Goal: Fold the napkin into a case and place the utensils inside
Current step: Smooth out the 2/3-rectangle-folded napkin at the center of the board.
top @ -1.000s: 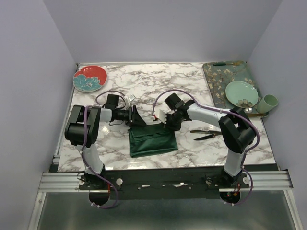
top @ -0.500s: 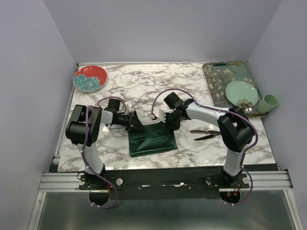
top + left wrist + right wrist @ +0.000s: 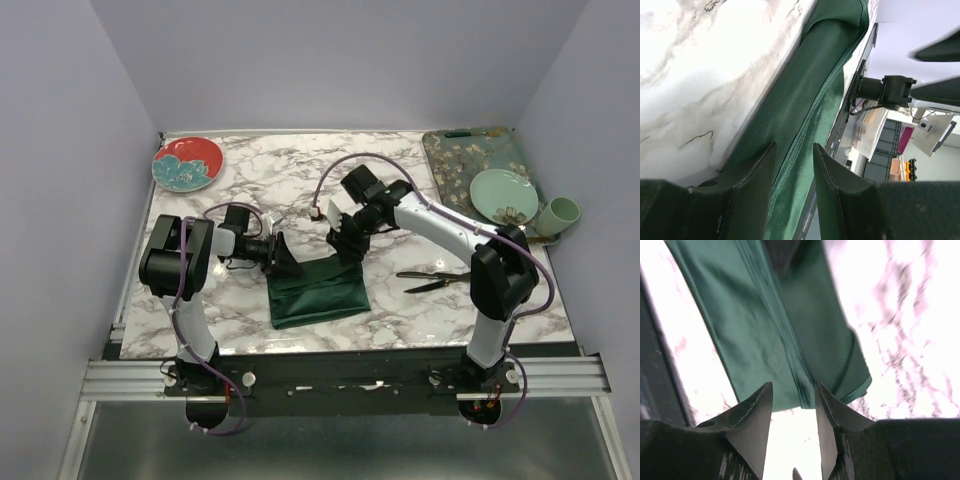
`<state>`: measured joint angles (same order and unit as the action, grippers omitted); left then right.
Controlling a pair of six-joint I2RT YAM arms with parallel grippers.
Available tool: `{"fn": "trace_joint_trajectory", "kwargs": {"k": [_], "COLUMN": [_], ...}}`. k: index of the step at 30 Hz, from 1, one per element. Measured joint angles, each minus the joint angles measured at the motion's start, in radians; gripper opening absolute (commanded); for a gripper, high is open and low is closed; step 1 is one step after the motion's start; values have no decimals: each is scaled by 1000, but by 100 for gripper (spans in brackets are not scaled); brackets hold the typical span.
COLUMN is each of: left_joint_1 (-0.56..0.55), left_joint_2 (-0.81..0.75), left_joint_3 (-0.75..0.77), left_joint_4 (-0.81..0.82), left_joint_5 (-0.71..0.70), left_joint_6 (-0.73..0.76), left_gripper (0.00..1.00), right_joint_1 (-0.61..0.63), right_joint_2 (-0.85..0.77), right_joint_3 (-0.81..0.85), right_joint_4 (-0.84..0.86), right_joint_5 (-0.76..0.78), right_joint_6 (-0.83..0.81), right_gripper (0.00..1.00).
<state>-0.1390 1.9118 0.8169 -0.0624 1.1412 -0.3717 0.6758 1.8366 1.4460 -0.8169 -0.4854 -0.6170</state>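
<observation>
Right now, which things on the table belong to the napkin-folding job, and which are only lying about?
For the job: napkin; utensils.
Lying about: red plate; floral tray; green plate; cup.

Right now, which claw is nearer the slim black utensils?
Right. Right claw at the far-right corner of the dark green cloth napkin, nearest the utensils; left claw at its far-left corner.

**Desk layout, overhead survey**

The napkin (image 3: 318, 292) is lying at the near middle of the desk (image 3: 300, 170). The utensils (image 3: 432, 280) are lying to its right, apart from it. The left pincer (image 3: 288, 262) is sitting at the napkin's far left corner, and the right pincer (image 3: 345, 250) is hanging over its far right corner. A tray (image 3: 450, 165) is occupying the desk's far right corner and carrying a plate (image 3: 503, 195). A cup (image 3: 561, 212) is standing at the tray's right edge. A second plate (image 3: 187, 163) is resting in the far left corner.
</observation>
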Motion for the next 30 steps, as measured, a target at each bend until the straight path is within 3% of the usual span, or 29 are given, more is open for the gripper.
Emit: {"fn": "trace_joint_trajectory", "kwargs": {"k": [5,10,23,30], "left_joint_1": [0,0,1,8], "left_joint_2": [0,0,6,15], "left_joint_3": [3,6,19,27], "left_joint_4": [-12,-19,-45,-54], "left_joint_5": [0,0,-2,6], "left_joint_6": [15,22,28,24], "left_gripper": [46,46,46,51], "right_joint_1": [-49,-118,-140,-153], "right_joint_2": [37,194,273,291], "right_joint_3": [175,289,43,29], "right_joint_4": [-43,-42,-43,-42], "right_joint_5": [-113,-158,-147,-178], "right_joint_6": [131,260,393,457], "right_gripper": [35,28,19,18]}}
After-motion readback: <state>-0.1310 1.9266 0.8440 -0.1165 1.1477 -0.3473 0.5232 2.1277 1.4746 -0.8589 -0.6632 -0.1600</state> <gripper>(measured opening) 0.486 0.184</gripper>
